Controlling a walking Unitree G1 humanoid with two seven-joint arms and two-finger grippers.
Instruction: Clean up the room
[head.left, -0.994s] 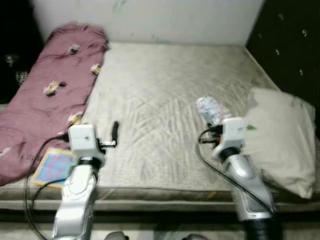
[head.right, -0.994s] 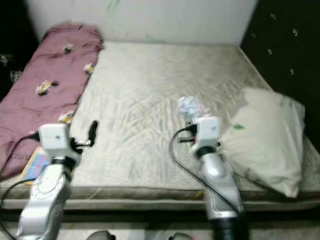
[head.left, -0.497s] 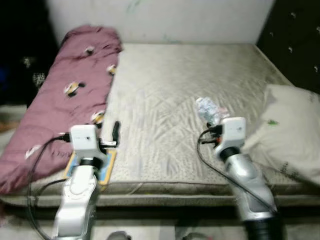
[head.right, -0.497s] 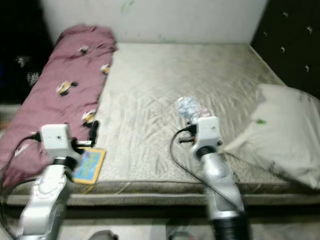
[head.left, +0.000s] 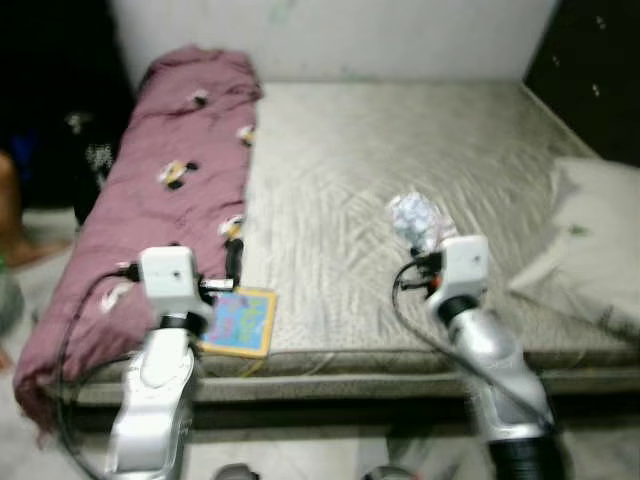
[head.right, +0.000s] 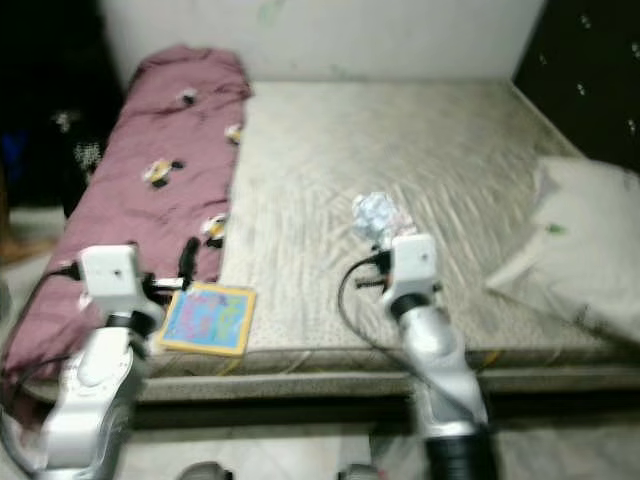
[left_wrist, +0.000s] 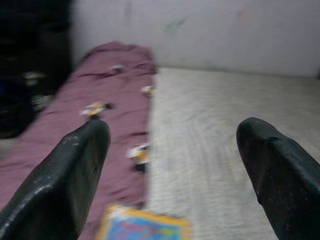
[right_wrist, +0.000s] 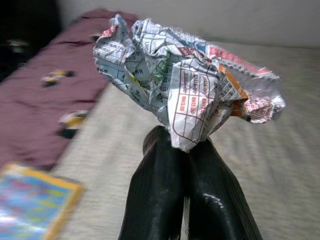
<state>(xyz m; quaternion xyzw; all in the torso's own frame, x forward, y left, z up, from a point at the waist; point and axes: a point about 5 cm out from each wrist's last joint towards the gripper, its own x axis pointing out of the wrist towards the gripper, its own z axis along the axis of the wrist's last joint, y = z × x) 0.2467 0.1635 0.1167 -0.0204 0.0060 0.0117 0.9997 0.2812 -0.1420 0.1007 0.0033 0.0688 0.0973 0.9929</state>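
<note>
My right gripper (right_wrist: 180, 145) is shut on a crumpled ball of printed paper (right_wrist: 185, 90), held up over the near part of the mattress (head.left: 400, 160); the same paper ball (head.left: 413, 220) shows just beyond the right wrist. My left gripper (left_wrist: 172, 165) is open with nothing between its fingers, raised near the mattress's left front corner. A colourful flat book (head.left: 238, 320) lies at the mattress edge just right of the left arm, beside a maroon blanket (head.left: 170, 190).
A pale pillow (head.left: 595, 240) lies at the mattress's right side. The blanket runs along the left edge with small toy-like patches on it. A dark headboard (head.left: 590, 70) stands at the far right, a white wall (head.left: 400, 40) behind, floor at the left.
The camera has swung left and back: the bed has slid right in view, the book shows more fully and more floor shows. Both arms keep their poses; the paper stays gripped.
</note>
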